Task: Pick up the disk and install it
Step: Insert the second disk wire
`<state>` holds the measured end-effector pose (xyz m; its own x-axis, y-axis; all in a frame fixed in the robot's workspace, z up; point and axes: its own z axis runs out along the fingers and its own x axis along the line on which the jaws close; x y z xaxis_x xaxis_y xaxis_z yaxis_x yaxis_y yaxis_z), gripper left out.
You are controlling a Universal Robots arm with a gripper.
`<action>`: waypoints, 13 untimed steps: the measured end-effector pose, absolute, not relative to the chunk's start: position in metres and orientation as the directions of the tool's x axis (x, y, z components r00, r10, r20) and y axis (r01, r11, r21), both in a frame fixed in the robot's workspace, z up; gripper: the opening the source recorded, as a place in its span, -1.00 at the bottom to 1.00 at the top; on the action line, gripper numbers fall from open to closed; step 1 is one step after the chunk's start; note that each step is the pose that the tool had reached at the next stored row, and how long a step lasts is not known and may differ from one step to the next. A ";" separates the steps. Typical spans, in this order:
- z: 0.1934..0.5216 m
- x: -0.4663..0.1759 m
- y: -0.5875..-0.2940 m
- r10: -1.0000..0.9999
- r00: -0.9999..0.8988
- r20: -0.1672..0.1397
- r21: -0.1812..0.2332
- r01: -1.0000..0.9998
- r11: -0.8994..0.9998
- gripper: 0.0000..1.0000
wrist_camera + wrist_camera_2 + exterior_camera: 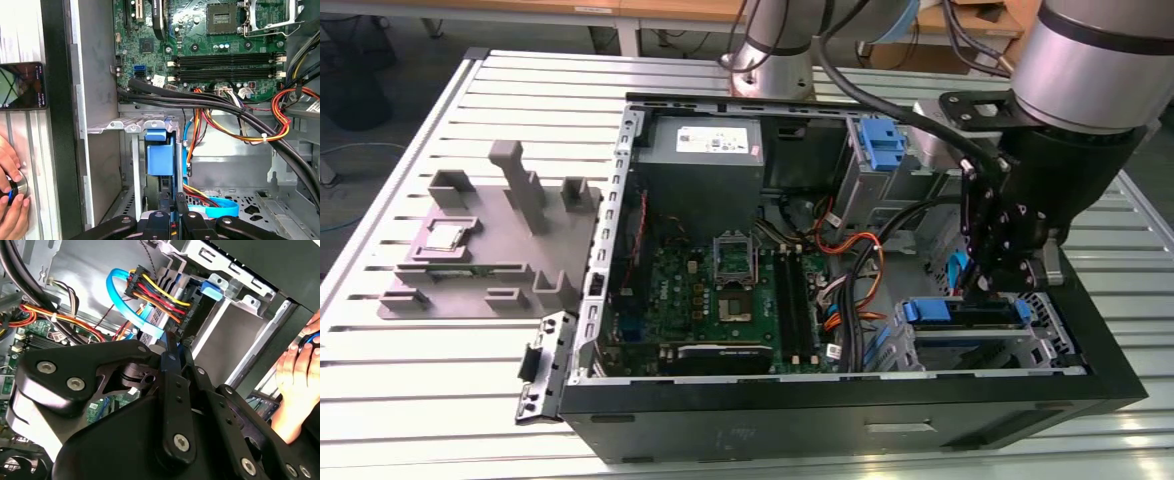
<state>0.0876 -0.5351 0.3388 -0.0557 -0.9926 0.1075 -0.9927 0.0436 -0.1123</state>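
The disk [970, 314] stands on edge in the drive bay at the front corner of the open computer case [854, 400], on the exterior view's right. Its blue plastic rail [160, 156] shows in the first wrist view, set between the bay's metal walls. My gripper [997, 290] hangs straight over it. The fingers [163, 216] are drawn close together with a strip of blue between them, so the gripper [174, 352] looks shut on the disk's edge. The arm hides most of the disk's body.
Bundled power cables [240, 125] and a blue data cable [117, 290] run close beside the bay. The motherboard [720, 290] and grey power supply [707, 145] fill the case's left. A grey fixture with a CPU chip [447, 238] lies outside. A person's hand [295, 375] and a phone [22, 85] rest beside the case.
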 end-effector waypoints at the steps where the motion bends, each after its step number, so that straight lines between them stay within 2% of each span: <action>1: 0.338 0.088 -0.535 -0.993 -0.055 0.107 -0.113 -0.993 0.042 -0.68; 13: 0.335 0.087 -0.539 -0.994 -0.029 0.103 -0.115 -0.993 0.017 -0.68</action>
